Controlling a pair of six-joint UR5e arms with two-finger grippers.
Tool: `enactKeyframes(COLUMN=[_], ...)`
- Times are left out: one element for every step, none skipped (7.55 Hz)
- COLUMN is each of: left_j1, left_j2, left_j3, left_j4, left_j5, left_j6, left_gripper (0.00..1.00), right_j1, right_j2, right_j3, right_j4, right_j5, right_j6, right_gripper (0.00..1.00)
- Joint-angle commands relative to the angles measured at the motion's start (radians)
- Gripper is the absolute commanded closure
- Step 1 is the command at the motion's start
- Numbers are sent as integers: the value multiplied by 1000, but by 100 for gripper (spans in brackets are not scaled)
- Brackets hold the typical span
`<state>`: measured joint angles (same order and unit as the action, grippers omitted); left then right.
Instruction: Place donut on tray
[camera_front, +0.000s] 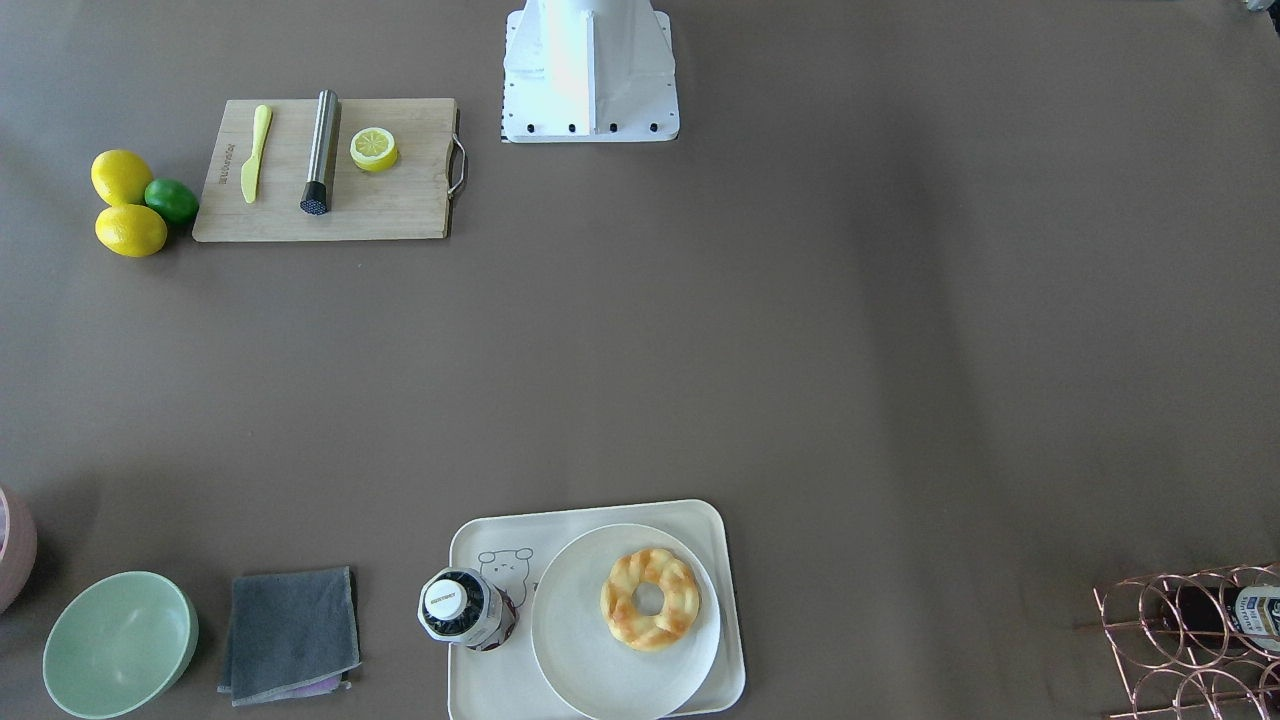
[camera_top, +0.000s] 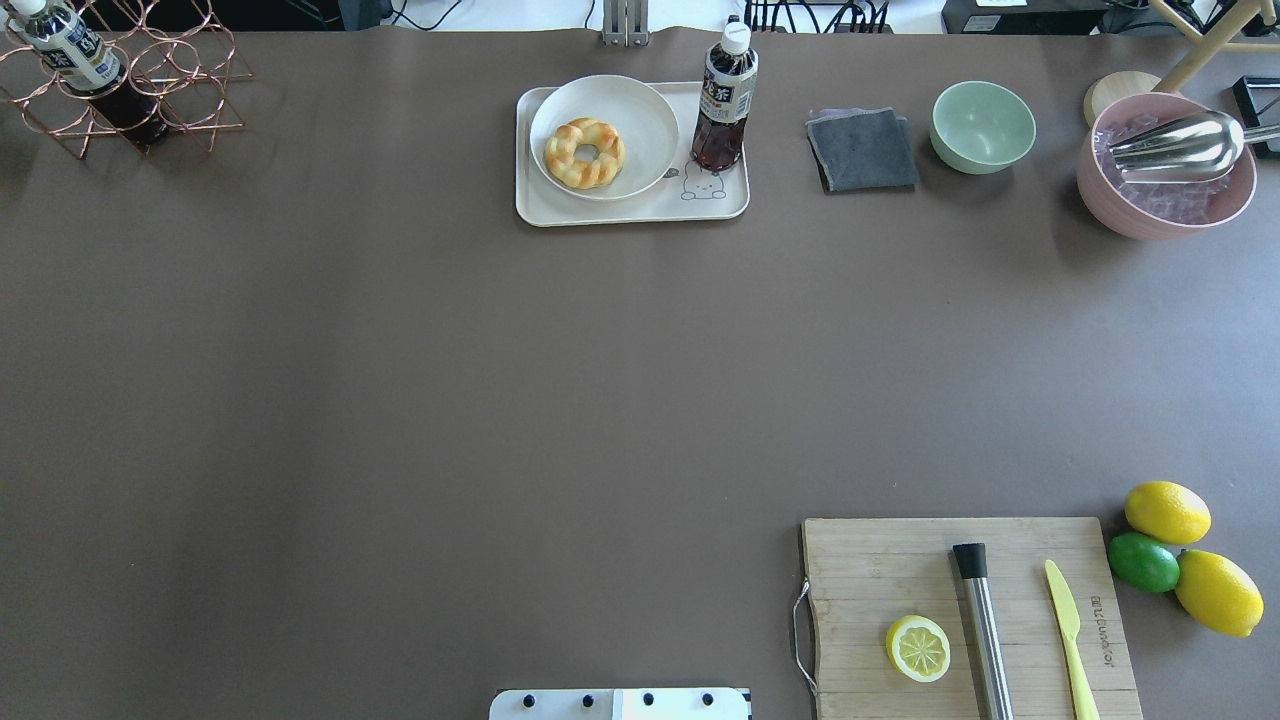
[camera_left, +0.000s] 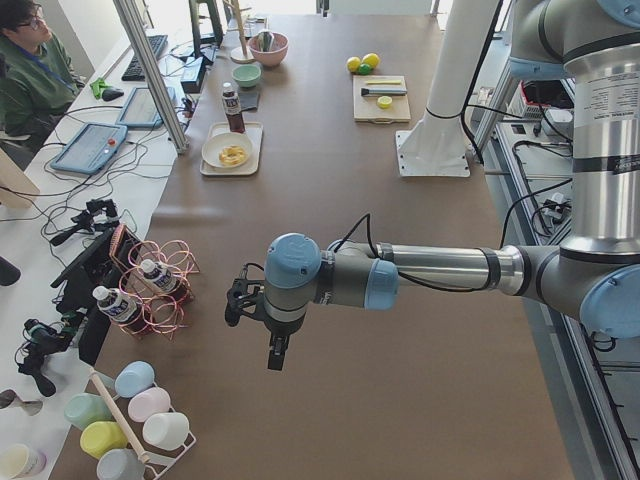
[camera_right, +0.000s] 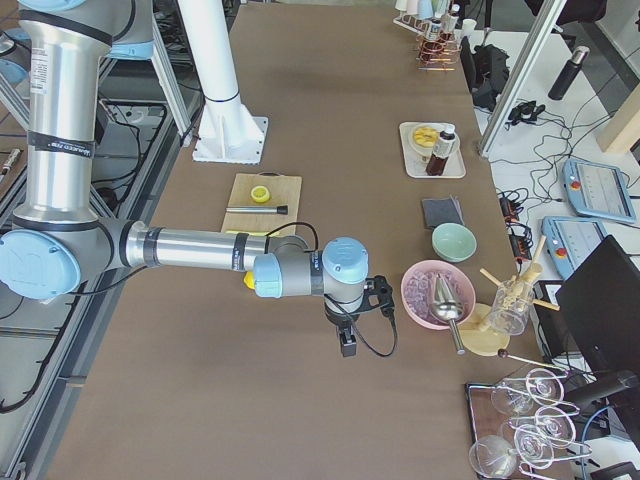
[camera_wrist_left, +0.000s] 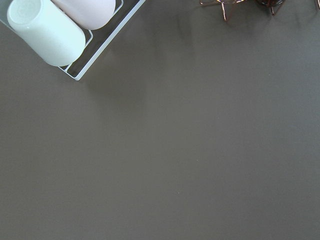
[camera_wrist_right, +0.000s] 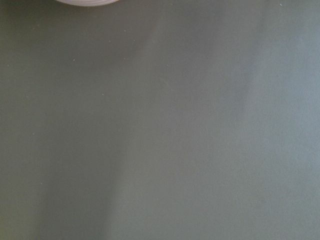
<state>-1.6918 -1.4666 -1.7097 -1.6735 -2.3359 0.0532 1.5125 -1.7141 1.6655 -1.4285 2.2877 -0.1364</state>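
Note:
The donut (camera_front: 682, 590) is a golden twisted ring lying on a round white plate (camera_front: 570, 640). The plate rests on the cream-white tray (camera_front: 480, 665) with a bear drawing, at the table's far edge from the robot. The donut (camera_top: 562, 155) and tray (camera_top: 640, 207) also show in the overhead view. A dark tea bottle (camera_top: 722, 100) stands on the tray beside the plate. My left gripper (camera_left: 275, 355) hangs over bare table far from the tray. My right gripper (camera_right: 348, 345) hangs near the pink bowl. They show only in the side views, so I cannot tell if they are open or shut.
A wooden cutting board (camera_top: 870, 570) holds a lemon half (camera_top: 918, 648), a metal tube and a yellow knife. Lemons and a lime (camera_top: 1143, 562) lie beside it. A grey cloth (camera_top: 862, 150), a green bowl (camera_top: 982, 125), a pink bowl (camera_top: 1165, 200) and a wire rack (camera_top: 130, 80) line the far edge.

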Motion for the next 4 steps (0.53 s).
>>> enactKeyframes(left_j1=[-15,-15,-15,-15], left_j2=[45,45,46,45], left_j3=[27,45,45,47], left_j4=[-75,-77,-77,-74], left_j5=[-2,-3,-3,0], left_j6=[-6,-7,-9,-9], left_gripper=[2,2,2,2], right_j1=[0,0,0,0], right_j2=[-18,-18,-18,-18], right_j3=[7,5,5,2], right_j4=[2,0,0,0], right_j5=[-1,-1,-1,-1], right_j6=[-6,-5,-5,-5], right_gripper=[0,0,0,0])
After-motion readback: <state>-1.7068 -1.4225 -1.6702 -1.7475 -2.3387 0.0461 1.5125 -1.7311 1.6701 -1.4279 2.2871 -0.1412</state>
